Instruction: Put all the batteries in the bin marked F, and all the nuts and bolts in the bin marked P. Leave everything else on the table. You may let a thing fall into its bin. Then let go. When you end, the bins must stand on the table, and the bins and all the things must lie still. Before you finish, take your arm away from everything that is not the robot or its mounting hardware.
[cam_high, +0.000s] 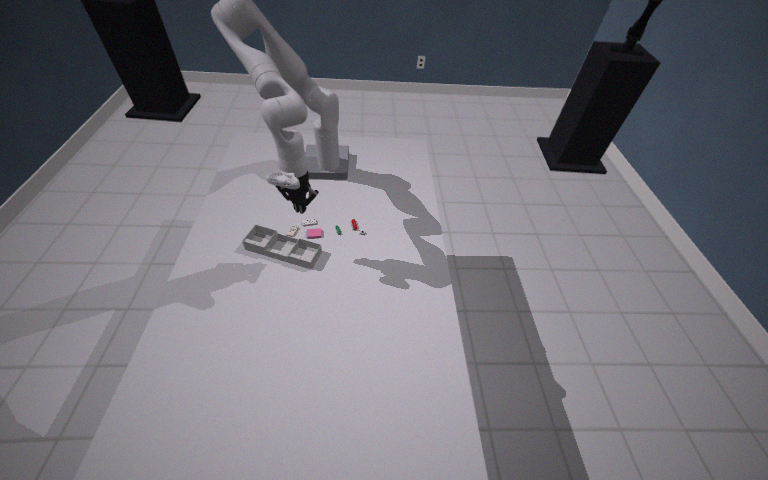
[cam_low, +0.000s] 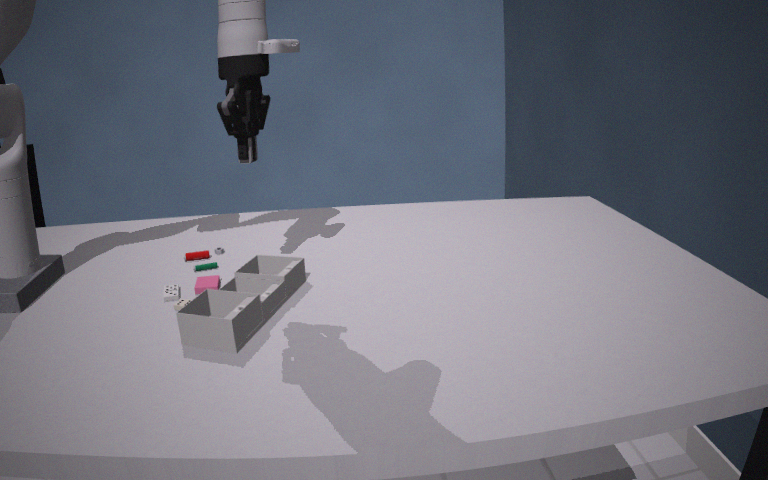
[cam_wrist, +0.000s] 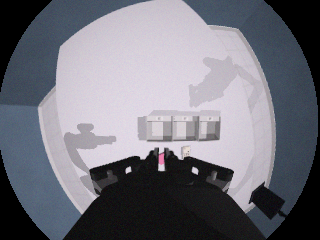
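A: So, how do the batteries look?

B: Two short cylinders lying flat on the table (cam_low: 509, 283): a red battery (cam_low: 197, 255) and a green battery (cam_low: 206, 266), just beside each other. A small grey nut (cam_low: 219, 250) sits near the red one's end.

A: Which way do they point?

B: Their long axes run parallel. In the top view each lies roughly along the line from the arm's base (cam_high: 342, 173) outward; in the exterior view that reads as left to right. The row of bins (cam_low: 206, 333) runs across that line, three open grey compartments joined side by side, standing near the batteries. I cannot read their letters.

A: Anything else near them?

B: A pink block (cam_low: 206, 283) between the green battery and the bins, and two white spotted pieces, one (cam_low: 171, 292) apart from the bins, the other (cam_low: 182, 303) right at the bin wall.

A: And the gripper?

B: The gripper (cam_low: 246, 155) hangs high above the table, pointing straight down, fingers drawn together with nothing between them.

A: The surroundings?

B: A pale matte table top crossed by the arm's shadows, a grey tiled floor (cam_high: 594, 339), blue walls (cam_low: 396, 84), two black pillars (cam_high: 141, 56) (cam_high: 600, 107), and a wall outlet (cam_high: 420, 61).
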